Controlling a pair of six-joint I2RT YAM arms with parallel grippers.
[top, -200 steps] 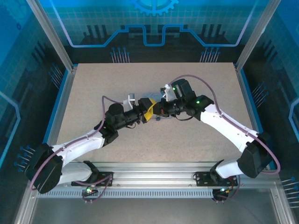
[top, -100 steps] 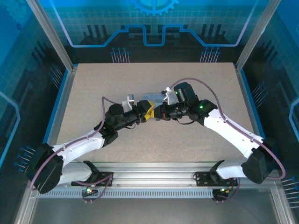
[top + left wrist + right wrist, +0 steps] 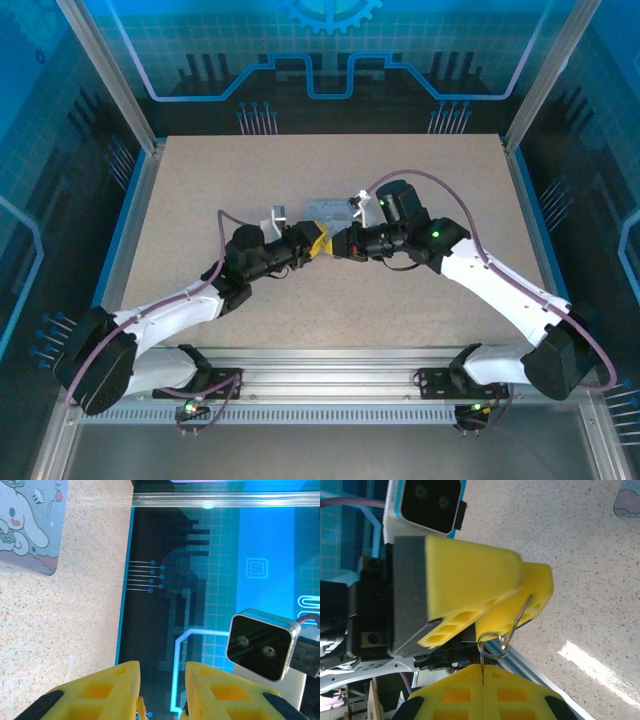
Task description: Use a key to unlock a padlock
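Observation:
Both grippers meet tip to tip at mid-table, just in front of the tin. My right gripper (image 3: 344,243) (image 3: 482,669) is shut on the thin silvery key (image 3: 482,657), whose blade stands up out of the closed pads. A wire ring (image 3: 493,656) hangs on it, and a second thin metal piece (image 3: 520,615) slants up from the ring against the left gripper's yellow fingers (image 3: 470,575). My left gripper (image 3: 321,240) (image 3: 162,667) has its jaws a narrow gap apart. What lies deeper between them is hidden. The padlock is hidden.
The pale blue cartoon tin (image 3: 328,208) (image 3: 27,525) lies on the speckled table (image 3: 250,180) just behind the grippers. Aluminium posts and blue-lit walls (image 3: 320,70) ring the table. The arms' mounting rail (image 3: 330,365) runs along the near edge.
The right arm has shifted only slightly, its gripper still up against the left gripper. The left jaws have narrowed. The left arm has barely moved.

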